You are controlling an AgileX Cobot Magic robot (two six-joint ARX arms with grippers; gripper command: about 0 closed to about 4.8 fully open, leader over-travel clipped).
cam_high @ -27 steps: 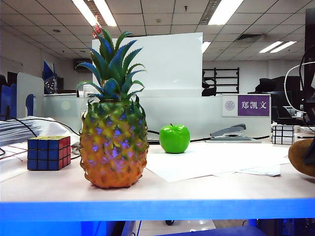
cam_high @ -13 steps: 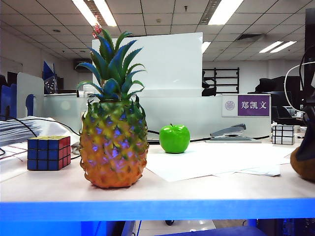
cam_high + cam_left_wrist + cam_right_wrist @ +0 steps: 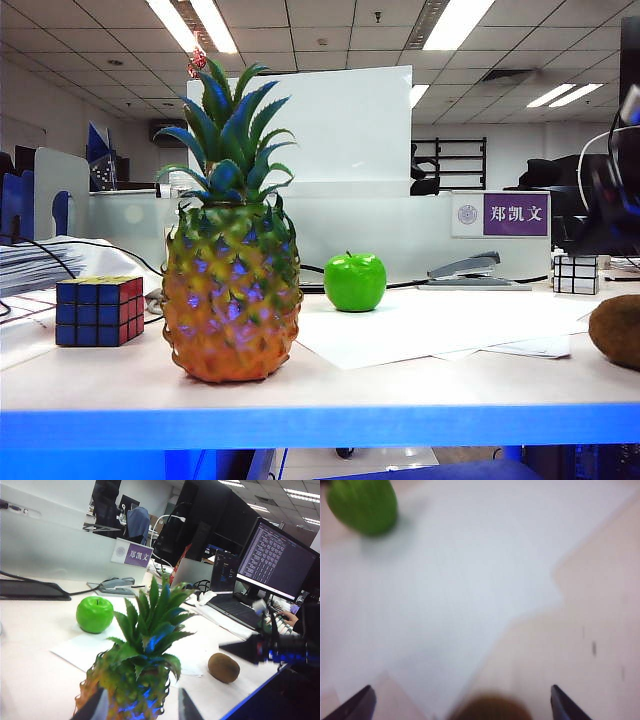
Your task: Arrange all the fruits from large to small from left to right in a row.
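Note:
The pineapple [image 3: 230,290] stands at the table's front left, with the green apple [image 3: 354,281] behind it toward the middle. The brown kiwi [image 3: 618,330] lies on the table at the far right edge. My right gripper [image 3: 462,706] hangs open just above the kiwi [image 3: 492,709], which sits between the wide-spread fingers and touches neither. From the left wrist view, the right gripper [image 3: 235,649] is a blurred dark shape over the kiwi [image 3: 223,667]. My left gripper [image 3: 140,709] is open, and the pineapple [image 3: 150,635] shows between its fingers farther off.
A coloured Rubik's cube [image 3: 98,310] stands left of the pineapple. White paper sheets [image 3: 440,325] lie under and right of the apple. A stapler [image 3: 465,268] and a small silver-white cube [image 3: 577,272] sit at the back right. A laptop [image 3: 235,605] stands beyond the kiwi.
My right gripper has opened, let go of the kiwi and lifted off it. The kiwi now lies uncovered at the right edge. The left arm has not moved.

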